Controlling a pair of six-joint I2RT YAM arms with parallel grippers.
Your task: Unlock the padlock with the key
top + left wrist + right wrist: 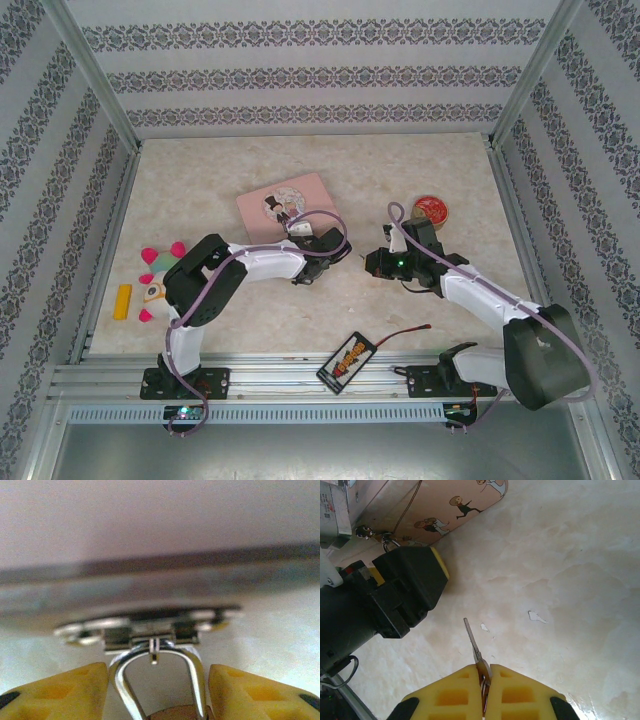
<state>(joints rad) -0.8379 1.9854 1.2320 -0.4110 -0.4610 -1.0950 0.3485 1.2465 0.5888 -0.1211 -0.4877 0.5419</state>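
Note:
The padlock (159,652) hangs by its silvery shackle from the hasp (150,628) of the pink tin (285,200). Just the top of its brass body shows at the bottom edge of the left wrist view. My left gripper (158,690) has its yellow fingers (75,690) close against both sides of the padlock. My right gripper (486,680) is shut on the key (474,642), whose thin blade sticks out toward the left gripper (410,587). In the top view the right gripper (375,262) sits just right of the left gripper (335,250), a small gap between them.
A round red-lidded tin (432,209) stands just beyond the right gripper. A plush toy (160,285) and a yellow block (123,301) lie at the left. A black card with a red cable (346,361) rests near the front rail. Patterned walls enclose the table.

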